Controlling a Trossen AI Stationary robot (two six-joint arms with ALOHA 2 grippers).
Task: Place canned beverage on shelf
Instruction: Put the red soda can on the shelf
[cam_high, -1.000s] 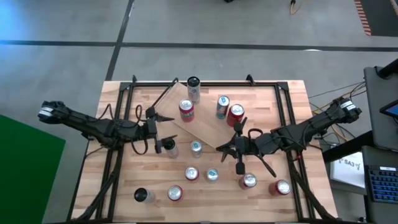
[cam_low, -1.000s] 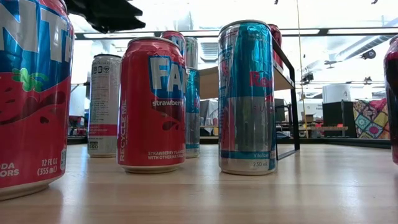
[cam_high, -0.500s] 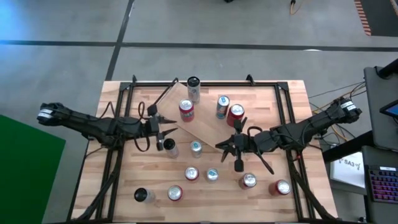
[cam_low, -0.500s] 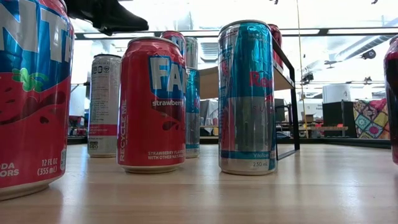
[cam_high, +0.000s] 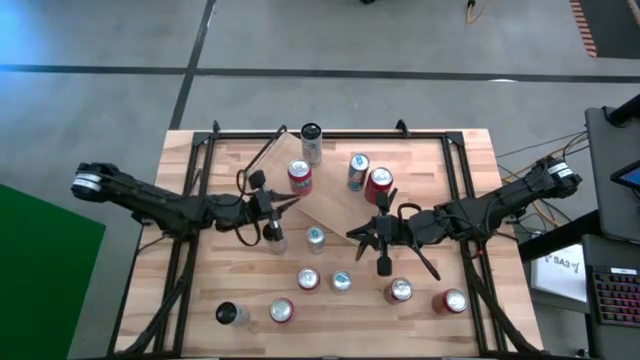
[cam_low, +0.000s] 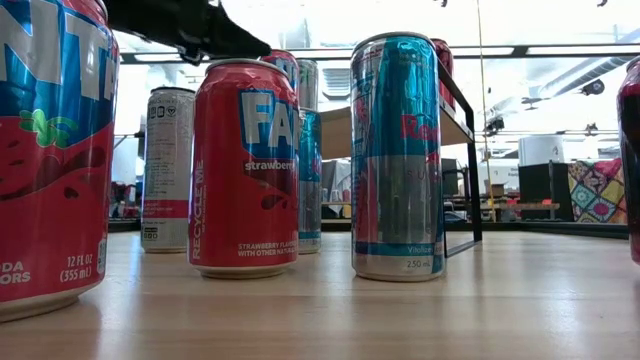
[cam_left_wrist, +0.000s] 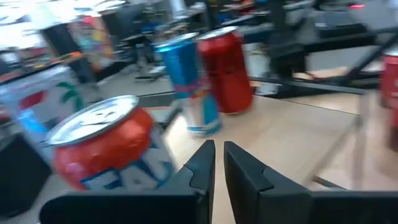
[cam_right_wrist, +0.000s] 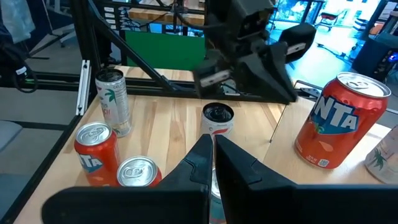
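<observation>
The shelf (cam_high: 330, 207), a light-wood plank on black end frames, stands slanted at the table's middle. On it stand a white can, a red can (cam_high: 299, 177), a blue can (cam_high: 357, 170) and another red can (cam_high: 378, 183). My left gripper (cam_high: 290, 203) is shut and empty. It points level at the shelf's left corner, beside the red can (cam_left_wrist: 102, 149). A dark-topped can (cam_high: 272, 237) stands on the table just below it. My right gripper (cam_high: 352, 236) hovers shut and empty at the shelf's near right edge.
Several more cans stand on the tabletop: one by the shelf's near edge (cam_high: 315, 237), and a loose row toward the near edge (cam_high: 341, 281). A black frame rims the table (cam_high: 200, 150). Bare wood shows at the left (cam_high: 190, 270).
My left gripper has shut its fingers on nothing. It has moved toward the table's right, up to the shelf's left corner, sinking slightly. The right arm and all cans have kept still.
</observation>
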